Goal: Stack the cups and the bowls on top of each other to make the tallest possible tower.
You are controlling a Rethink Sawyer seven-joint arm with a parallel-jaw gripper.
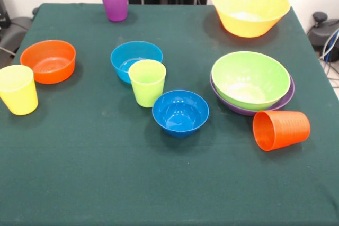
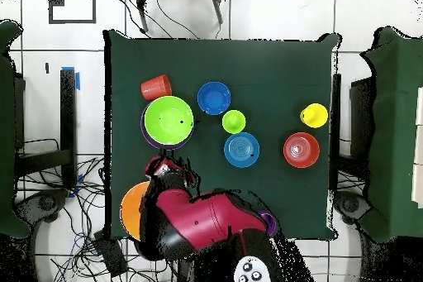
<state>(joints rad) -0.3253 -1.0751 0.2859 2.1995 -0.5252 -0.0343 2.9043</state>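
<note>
A table (image 1: 106, 183) draped in dark green cloth carries all the pieces, and nothing is stacked except one pair. The large lime green plastic bowl (image 1: 250, 79) sits nested inside the large purple plastic bowl (image 1: 286, 99), of which only a rim shows beneath it; the two stand towards the right edge in the front view. Just beside them, nearer the front edge, the ribbed orange plastic tumbler (image 1: 280, 129) lies on its side with its mouth turned left. The large yellow-orange plastic bowl (image 1: 250, 9) stands upright at the far right corner.

Near the middle of the table, the lime green plastic tumbler (image 1: 147, 82) stands upright, close in front of the small light blue plastic bowl (image 1: 136, 59) and just beside the small dark blue plastic bowl (image 1: 180, 112). By the left edge, the small orange plastic bowl (image 1: 48, 60) and the yellow plastic tumbler (image 1: 18, 89) stand side by side, both upright. The purple plastic tumbler (image 1: 114, 1) stands alone at the far edge.

From above, the red and black arm (image 2: 202, 221) reaches over the table's robot-side edge, partly covering the yellow-orange bowl. Its gripper (image 2: 159, 165) hangs just beside the nested green and purple bowls; it is open.
</note>
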